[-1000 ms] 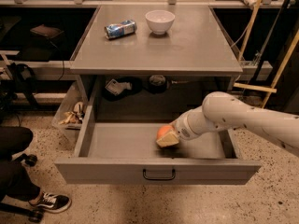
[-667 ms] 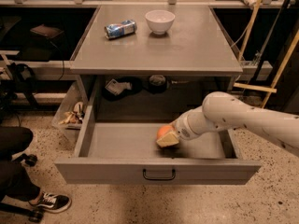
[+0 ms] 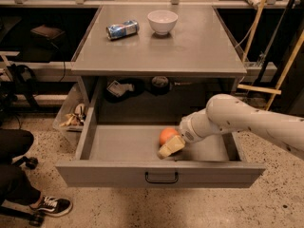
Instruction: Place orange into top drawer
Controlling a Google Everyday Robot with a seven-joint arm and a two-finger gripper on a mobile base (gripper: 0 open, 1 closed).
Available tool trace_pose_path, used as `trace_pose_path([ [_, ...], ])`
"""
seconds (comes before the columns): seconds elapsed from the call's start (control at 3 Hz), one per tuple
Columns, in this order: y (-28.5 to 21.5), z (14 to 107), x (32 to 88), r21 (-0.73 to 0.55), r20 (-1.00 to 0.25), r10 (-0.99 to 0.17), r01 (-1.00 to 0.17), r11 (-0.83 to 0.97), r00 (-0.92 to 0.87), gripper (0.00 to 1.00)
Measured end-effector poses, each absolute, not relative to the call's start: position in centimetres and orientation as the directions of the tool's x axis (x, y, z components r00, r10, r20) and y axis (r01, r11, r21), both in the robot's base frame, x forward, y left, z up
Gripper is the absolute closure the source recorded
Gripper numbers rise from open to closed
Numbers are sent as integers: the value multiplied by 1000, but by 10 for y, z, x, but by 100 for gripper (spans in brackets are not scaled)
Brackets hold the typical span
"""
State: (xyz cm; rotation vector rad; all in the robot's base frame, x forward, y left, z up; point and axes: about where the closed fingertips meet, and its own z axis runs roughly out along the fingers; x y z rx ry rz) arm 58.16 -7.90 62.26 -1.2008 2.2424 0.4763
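Observation:
The orange [image 3: 167, 134] lies low inside the open top drawer [image 3: 123, 146], right of its middle and well behind the front panel [image 3: 95, 174] with its black handle [image 3: 161, 178]. My gripper [image 3: 168, 146] reaches in from the right on the white arm [image 3: 237, 120] and sits right against the orange, its cream tip in front of and just below the fruit. The right side of the orange is hidden by the wrist.
A white bowl [image 3: 162, 21] and a toppled blue can [image 3: 122, 29] stand on the grey tabletop [image 3: 190, 51]. Dark objects lie on the shelf [image 3: 142, 87] behind the drawer. A bin of clutter [image 3: 73, 118] and a person's leg and shoe [image 3: 50, 205] are at the left.

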Motion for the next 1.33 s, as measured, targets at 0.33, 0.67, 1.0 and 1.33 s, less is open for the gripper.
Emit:
trace_pose_path([
  [0.33,-79,623,582,51,-614,-647,-841,539,-452,0],
  [0.67,-85,656,579,8,-577,-669,-823,567,-467,0],
  [1.0,-97,696,546,-64,-414,-769,-827,559,-488,0],
  [1.33,-99,761,504,-123,-312,-787,-799,588,-532,0],
])
